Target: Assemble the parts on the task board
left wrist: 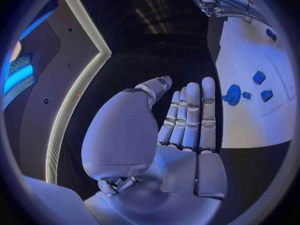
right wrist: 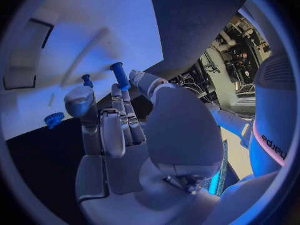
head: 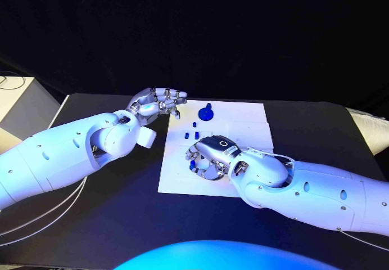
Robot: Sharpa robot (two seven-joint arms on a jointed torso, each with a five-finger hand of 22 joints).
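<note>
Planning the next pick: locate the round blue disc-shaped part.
In the head view, the round blue part sits at the white task board's far edge, beside the left hand.

The right hand [right wrist: 125, 130] fills the frame's middle, fingers extended toward the white task board [right wrist: 81, 45] at upper left. A blue peg [right wrist: 119, 76] stands just past the fingertips [right wrist: 119, 92], a smaller blue part [right wrist: 87, 80] beside it, and a round blue part [right wrist: 54, 119] at left.

Task board [head: 243, 118] sits mid-table [head: 324, 129]; round part [head: 206, 113] near its far edge, small parts [head: 191, 134] just nearer, right hand [head: 209, 154] over its near-left area, left hand [head: 158, 102] beyond its far-left corner.
</note>
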